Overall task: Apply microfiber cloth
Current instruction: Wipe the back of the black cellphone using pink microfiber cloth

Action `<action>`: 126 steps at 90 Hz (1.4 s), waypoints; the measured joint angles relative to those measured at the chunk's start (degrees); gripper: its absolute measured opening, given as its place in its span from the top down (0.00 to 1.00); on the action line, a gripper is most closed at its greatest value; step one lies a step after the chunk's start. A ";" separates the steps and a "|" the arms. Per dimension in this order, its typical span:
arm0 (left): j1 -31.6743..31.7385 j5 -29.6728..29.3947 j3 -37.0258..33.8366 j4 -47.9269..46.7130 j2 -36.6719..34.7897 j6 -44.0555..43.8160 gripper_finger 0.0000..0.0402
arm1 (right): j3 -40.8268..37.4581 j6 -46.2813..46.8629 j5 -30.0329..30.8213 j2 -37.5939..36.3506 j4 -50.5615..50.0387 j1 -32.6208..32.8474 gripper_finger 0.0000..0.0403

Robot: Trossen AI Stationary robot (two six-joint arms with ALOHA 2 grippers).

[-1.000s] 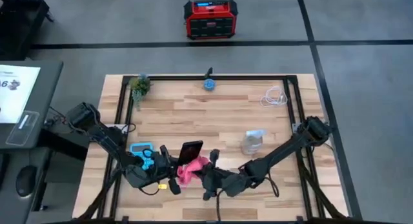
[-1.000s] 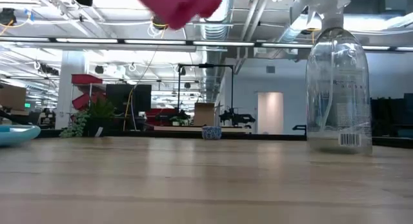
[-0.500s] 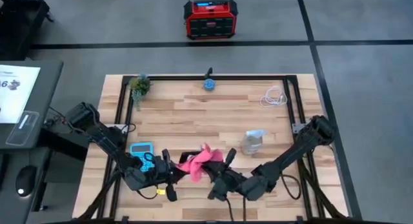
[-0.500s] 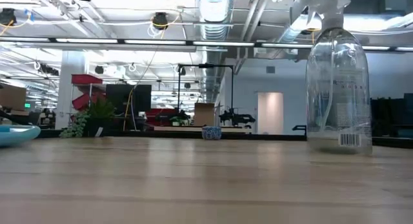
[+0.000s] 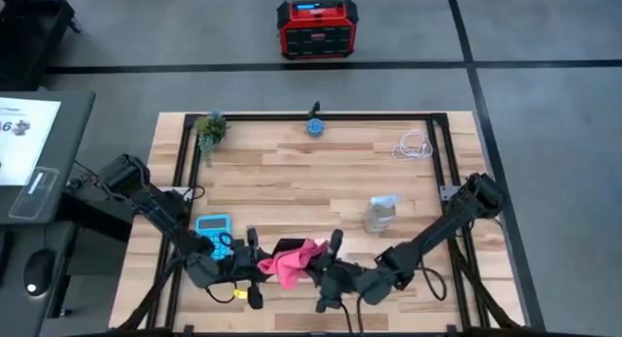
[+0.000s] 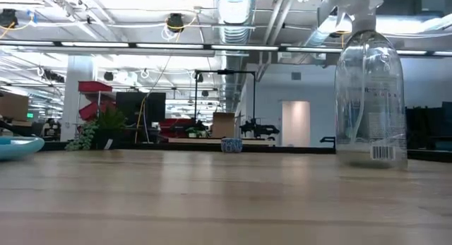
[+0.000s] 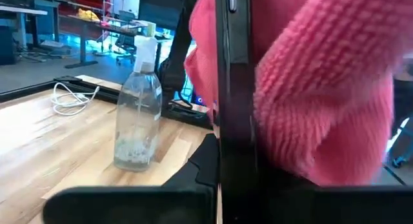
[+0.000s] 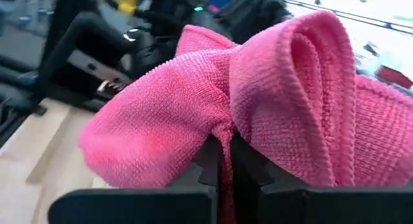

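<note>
Pink and fuzzy, the microfiber cloth (image 8: 258,101) is pinched tight in the right gripper (image 8: 222,161), whose two dark fingers are closed on a fold of it. From above, that gripper (image 5: 326,269) sits low at the near edge of the table (image 5: 292,172), about the middle, and the cloth (image 5: 290,262) bunches just to its left.

The cloth is pressed against a black phone (image 7: 233,88). The phone stands on its edge in the left gripper (image 5: 255,266), whose fingers are shut on it. In the left wrist view the cloth (image 7: 322,95) covers most of the phone's face, and some pink shows on the other side of it too.

Just left and a little farther back lies a light blue calculator (image 5: 213,227), close to the left arm.

To the right and farther back stands a clear spray bottle (image 5: 380,213). It stands upright, well apart from the cloth.

At the far right corner lies a white cable (image 5: 412,146). At the far edge in the middle sits a small blue cup (image 5: 315,126), and at the far left corner a small green plant (image 5: 210,128).
</note>
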 joint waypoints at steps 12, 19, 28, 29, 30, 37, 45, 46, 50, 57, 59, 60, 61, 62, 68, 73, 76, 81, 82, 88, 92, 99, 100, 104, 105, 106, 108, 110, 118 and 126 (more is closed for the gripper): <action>-0.01 0.28 0.00 -0.90 -0.07 -0.32 0.98 | 0.00 3.37 -1.51 0.07 0.23 -0.31 1.00; -0.01 0.97 0.00 -2.37 -0.07 -1.12 0.98 | 0.02 6.30 -7.20 0.39 -1.21 -1.21 1.00; 0.05 1.32 -0.05 -3.46 0.02 -1.84 0.98 | 0.04 8.35 -11.27 0.63 -3.79 -2.16 1.00; 0.06 1.28 -0.06 -3.53 0.02 -1.94 0.98 | 0.04 8.22 -11.13 0.63 -3.84 -2.18 1.00; 0.07 1.21 -0.07 -3.57 0.02 -2.09 0.98 | 0.04 8.02 -10.90 0.63 -3.85 -2.19 1.00; 0.12 0.50 -0.04 -3.05 0.02 -2.94 0.98 | 0.04 4.13 -5.72 0.82 -1.45 -1.83 1.00; 0.26 -1.28 0.04 -2.90 -0.06 -3.03 0.98 | 0.00 -2.33 3.46 1.03 4.89 -0.72 1.00; 0.26 -1.54 0.04 -2.90 -0.07 -3.07 0.98 | 0.00 -3.15 4.16 1.02 5.71 -0.61 1.00; 0.19 -2.53 0.04 -2.90 -0.07 -3.15 0.98 | 0.02 -5.51 5.48 0.84 8.17 -0.37 1.00; 0.17 -3.29 0.04 -2.91 -0.07 -3.08 0.98 | 0.04 -6.15 5.04 0.70 8.48 -0.28 1.00; 0.27 -3.46 0.04 -2.99 -0.05 -3.04 0.98 | 0.04 -5.47 4.34 0.70 7.72 -0.31 1.00; 0.33 -3.53 0.04 -3.07 -0.03 -3.05 0.98 | 0.04 -4.99 3.92 0.70 7.28 -0.35 1.00; 0.37 -3.61 0.04 -3.17 0.00 -3.07 0.98 | 0.04 -4.43 3.41 0.70 6.76 -0.43 1.00; 0.41 -3.64 0.04 -3.26 0.03 -3.15 0.98 | 0.04 -3.84 2.86 0.71 6.23 -0.53 1.00; 0.83 -3.55 0.04 -3.22 0.04 -3.66 0.98 | 0.06 0.85 -1.72 0.89 2.78 -1.49 1.00; 1.19 -4.01 0.20 -3.25 0.04 -3.65 0.98 | 0.09 3.90 -4.88 1.41 -0.38 -2.39 1.00; 1.33 -4.42 0.38 -3.38 0.04 -3.63 0.98 | 0.09 4.97 -6.14 1.72 -2.24 -2.74 1.00; 1.61 -4.95 0.47 -3.54 0.06 -3.56 0.98 | 0.05 5.63 -7.32 1.88 -5.30 -3.02 1.00; 1.64 -5.17 0.53 -3.60 0.09 -3.51 0.98 | 0.05 5.72 -7.36 1.88 -5.80 -3.02 1.00; 1.66 -6.33 0.92 -3.45 0.13 -3.15 0.98 | 0.14 6.78 -7.36 1.77 -8.54 -2.80 1.00; 1.66 -7.17 1.21 -3.39 0.13 -2.97 0.98 | 0.20 8.30 -7.15 1.68 -10.72 -2.37 1.00; 1.68 -7.22 1.52 -3.82 0.18 -2.97 0.98 | 0.22 11.28 -6.93 1.68 -14.26 -1.60 1.00; 1.68 -7.23 1.58 -3.82 0.20 -2.97 0.98 | 0.22 11.70 -6.92 1.68 -14.68 -1.44 1.00; 1.66 -7.24 1.77 -3.41 0.20 -2.86 0.98 | 0.18 13.46 -6.98 1.69 -16.03 -1.23 1.00; 1.65 -7.27 1.81 -3.14 0.20 -2.80 0.98 | 0.15 13.86 -7.03 1.71 -16.29 -1.17 1.00; 1.64 -7.35 1.86 -2.84 0.20 -2.75 0.98 | 0.14 14.23 -7.09 1.78 -16.55 -1.07 1.00; 1.63 -7.42 1.99 -2.42 0.15 -2.73 0.98 | 0.05 14.85 -7.18 2.14 -16.68 -1.01 1.00; 1.64 -7.46 2.04 -2.15 0.03 -2.74 0.98 | 0.02 15.16 -7.27 2.66 -16.20 -0.99 1.00; 1.69 -7.87 2.10 -2.20 -0.12 -2.97 0.98 | -0.20 14.51 -9.39 4.10 -14.69 -1.30 1.00; 1.87 -8.16 2.80 -2.45 -0.07 -2.56 0.98 | -0.15 14.47 -12.07 5.01 -10.54 -1.91 1.00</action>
